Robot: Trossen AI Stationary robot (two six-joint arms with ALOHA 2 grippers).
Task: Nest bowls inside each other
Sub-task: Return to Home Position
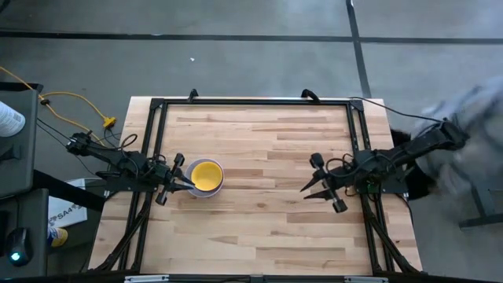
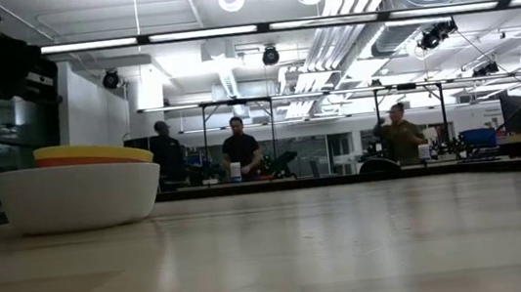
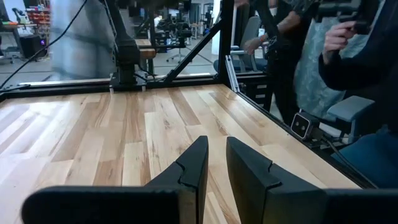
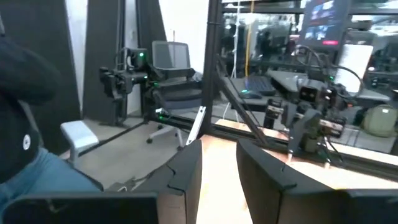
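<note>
The bowls stand nested in one stack (image 1: 207, 177) on the left half of the wooden table. A yellow bowl (image 2: 94, 153) is uppermost and the white bowl (image 2: 80, 198) is outermost, resting on its base. My left gripper (image 1: 182, 181) is level at the stack's left rim and slightly open, with nothing between its fingers (image 3: 214, 146); that wrist view does not show the bowls. My right gripper (image 1: 313, 187) hangs open and empty over the table's right part (image 4: 217, 146), far from the stack.
A black frame (image 1: 251, 102) runs along the table's far and side edges. Bare wood (image 1: 259, 212) lies between the two arms. A person (image 1: 464, 110) stands off the right edge, and others show in the room behind (image 2: 242, 153).
</note>
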